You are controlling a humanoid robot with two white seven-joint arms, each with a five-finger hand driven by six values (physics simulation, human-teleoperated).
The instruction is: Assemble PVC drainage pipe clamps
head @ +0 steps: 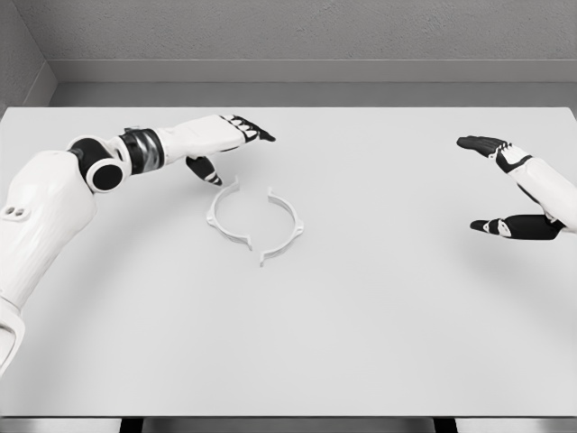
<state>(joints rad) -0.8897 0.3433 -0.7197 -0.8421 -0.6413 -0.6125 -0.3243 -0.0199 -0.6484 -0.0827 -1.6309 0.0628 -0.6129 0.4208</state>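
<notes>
Two white half-ring clamp pieces lie flat on the white table [379, 343], facing each other with small gaps between their ends. The left clamp half [223, 216] curves open to the right; the right clamp half [285, 227] curves open to the left. My left hand [230, 144] hovers just above and left of the clamp halves, its black fingers spread and holding nothing. My right hand [491, 185] is far off at the right edge, fingers and thumb spread wide apart, nothing in it.
A grey wall [297, 36] runs behind the table's far edge. My left arm [54, 207] stretches across the table's left side.
</notes>
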